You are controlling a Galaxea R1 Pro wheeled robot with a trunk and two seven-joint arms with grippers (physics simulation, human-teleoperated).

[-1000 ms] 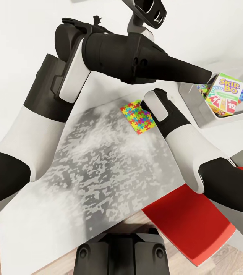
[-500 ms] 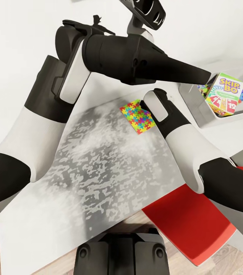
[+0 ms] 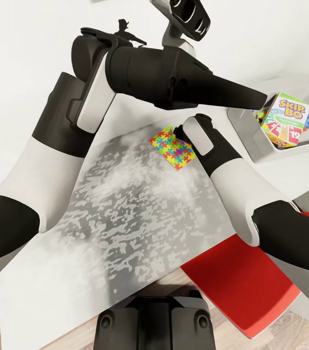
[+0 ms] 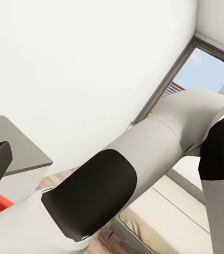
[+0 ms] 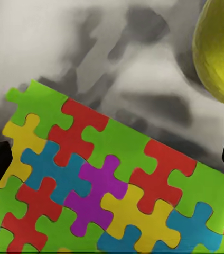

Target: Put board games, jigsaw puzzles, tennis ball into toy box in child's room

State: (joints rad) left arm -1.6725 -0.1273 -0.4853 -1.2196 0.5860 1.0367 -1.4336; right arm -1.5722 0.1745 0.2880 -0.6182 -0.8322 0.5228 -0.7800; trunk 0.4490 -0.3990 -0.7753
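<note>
The long light grey tabletop [image 3: 125, 204] carried everything. At its far right stood the light grey sloping-sided toy box [image 3: 251, 141], already holding the green-and-red "SKIP-BO" game box [image 3: 285, 119] on edge; the box's further contents were cut off or hidden.

The thin multicoloured jigsaw puzzle mat [image 3: 172, 148] lay flat near the tabletop's middle, directly under the right gripper [image 5: 112, 159]. It was judged light, thin and possibly flexible, with no raised part; a hold at one edge was judged best.

The small yellow-green tennis ball [image 5: 220, 50] lay just beside the mat, cropped in the right wrist view; it was judged light and liable to roll.

The right jaws stood wide apart, empty. The left jaws' state could not be told.
</note>
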